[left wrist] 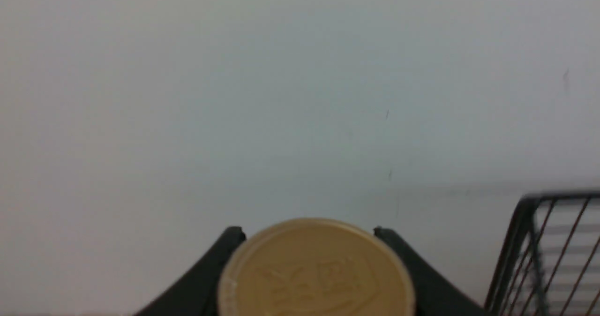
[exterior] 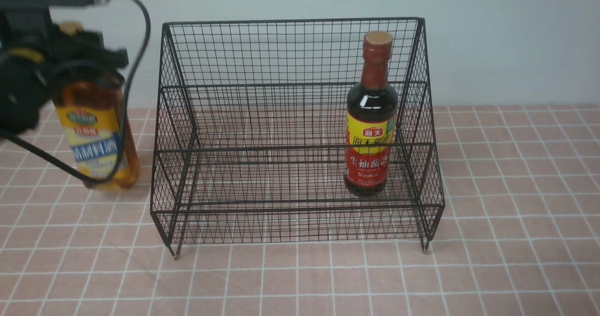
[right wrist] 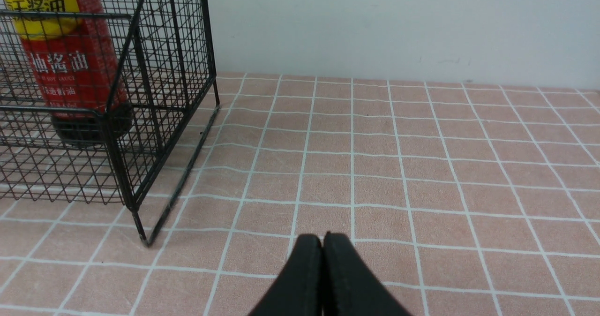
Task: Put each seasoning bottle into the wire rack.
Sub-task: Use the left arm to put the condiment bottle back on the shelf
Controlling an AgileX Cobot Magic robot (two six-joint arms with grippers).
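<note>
The clear amber-liquid bottle (exterior: 96,138) with a yellow-blue label is left of the wire rack (exterior: 262,119), slightly tilted, its base at the tablecloth. My left gripper (exterior: 79,65) is closed round its neck. In the left wrist view its gold cap (left wrist: 314,269) fills the gap between my left gripper's (left wrist: 307,234) two fingers. The dark soy-sauce bottle (exterior: 370,119) stands upright on the lower step at the rack's right end; it also shows in the right wrist view (right wrist: 65,63). My right gripper (right wrist: 322,235) is shut and empty, low over the cloth, right of the rack (right wrist: 154,95).
A pink checked tablecloth (exterior: 515,189) covers the table, and a pale wall (exterior: 506,39) runs close behind the rack. A black cable (exterior: 140,30) hangs from my left arm between the amber bottle and the rack's left side. The rack's corner (left wrist: 539,250) shows in the left wrist view.
</note>
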